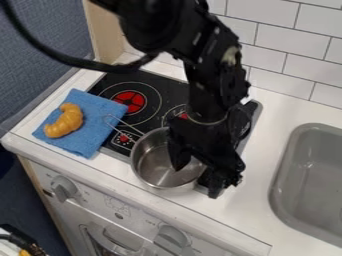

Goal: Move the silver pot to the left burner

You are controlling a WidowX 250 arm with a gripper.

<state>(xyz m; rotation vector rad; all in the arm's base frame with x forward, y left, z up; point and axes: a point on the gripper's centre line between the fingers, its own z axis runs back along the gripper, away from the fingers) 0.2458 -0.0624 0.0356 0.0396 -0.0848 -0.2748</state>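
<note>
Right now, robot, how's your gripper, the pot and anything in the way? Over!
Gripper open, fingers astride pot's rim. Silver pot at stove's front edge. Handle over blue cloth, possible snag.

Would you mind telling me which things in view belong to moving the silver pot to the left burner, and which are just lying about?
For the job:
silver pot
left burner, with the red centre
gripper, at the pot's rim

Just lying about:
blue cloth
croissant, on the cloth
</note>
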